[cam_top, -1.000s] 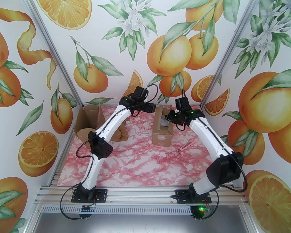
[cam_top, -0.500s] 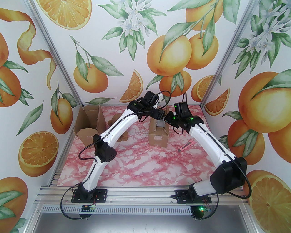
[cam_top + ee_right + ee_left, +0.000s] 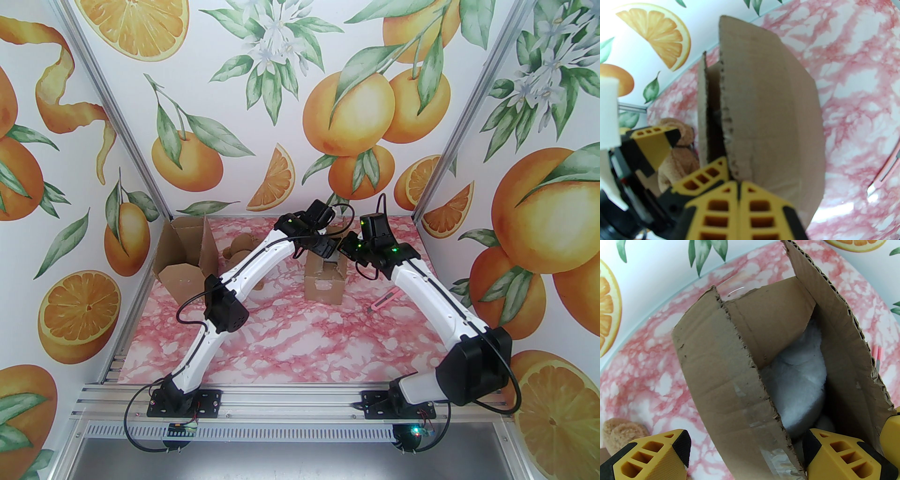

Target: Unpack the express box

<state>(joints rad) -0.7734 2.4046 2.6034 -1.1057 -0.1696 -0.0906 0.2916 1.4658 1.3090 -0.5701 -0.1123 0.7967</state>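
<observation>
Pink-marbled surface (image 3: 290, 337) carries the open express box (image 3: 323, 286); left end effector (image 3: 744, 436), spread wide and empty, straddles the box's left flap, one finger (image 3: 834, 451) inside just above the white plush (image 3: 799, 385), while the closed right end effector (image 3: 738, 185) sits against the box's right flap.

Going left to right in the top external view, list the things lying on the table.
opened cardboard box → brown plush toy → express box → pink box cutter
</observation>
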